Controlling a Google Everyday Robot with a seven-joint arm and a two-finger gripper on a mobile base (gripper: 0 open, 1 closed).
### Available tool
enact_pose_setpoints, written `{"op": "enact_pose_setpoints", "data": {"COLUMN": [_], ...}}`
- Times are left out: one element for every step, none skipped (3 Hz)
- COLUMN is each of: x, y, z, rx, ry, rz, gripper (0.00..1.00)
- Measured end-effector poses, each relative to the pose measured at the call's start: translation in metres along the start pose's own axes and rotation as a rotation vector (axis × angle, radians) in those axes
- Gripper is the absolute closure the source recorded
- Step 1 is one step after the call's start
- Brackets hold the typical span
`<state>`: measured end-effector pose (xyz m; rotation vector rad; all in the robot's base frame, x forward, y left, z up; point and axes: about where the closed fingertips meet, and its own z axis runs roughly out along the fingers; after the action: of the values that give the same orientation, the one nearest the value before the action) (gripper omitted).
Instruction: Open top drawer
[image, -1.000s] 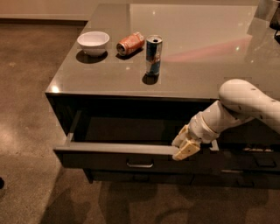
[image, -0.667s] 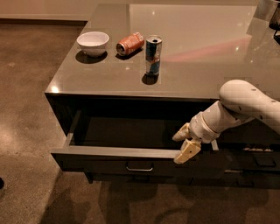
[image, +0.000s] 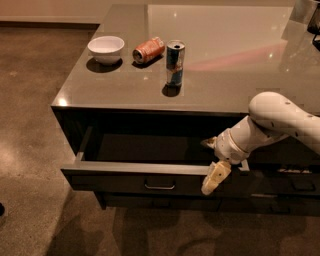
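The top drawer (image: 125, 181) of the dark cabinet stands pulled out towards the camera, its dim interior (image: 150, 147) showing. A small metal bar handle (image: 159, 186) sits at the middle of its front panel. My gripper (image: 211, 161), on a white arm coming in from the right, is at the right end of that front panel. It is open: one finger (image: 214, 177) hangs in front of the panel, the other fingertip (image: 208, 142) is behind it inside the drawer.
On the glossy countertop (image: 235, 60) stand a white bowl (image: 106, 47), an orange can (image: 148, 49) on its side and an upright blue and silver can (image: 175, 56). Lower drawers (image: 295, 186) lie to the right under my arm. Brown floor (image: 30, 150) spreads left.
The top drawer is about as far out as at first. My gripper's fingers have spread wider apart across the front panel's top edge.
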<state>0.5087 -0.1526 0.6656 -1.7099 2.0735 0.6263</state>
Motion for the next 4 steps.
{"op": "enact_pose_setpoints", "data": {"x": [-0.003,-0.020,-0.037,-0.029], "y": [0.002,0.002,-0.004,-0.009], "z": [-0.003,-0.020,-0.042,-0.053], "rx": [-0.016,-0.027,-0.010,0.029], "ry": [-0.004,0.014,0.000,-0.009], "rz": [0.006,-0.007,-0.036,-0.021], "gripper": [0.00,0.00,0.00,0.18]}}
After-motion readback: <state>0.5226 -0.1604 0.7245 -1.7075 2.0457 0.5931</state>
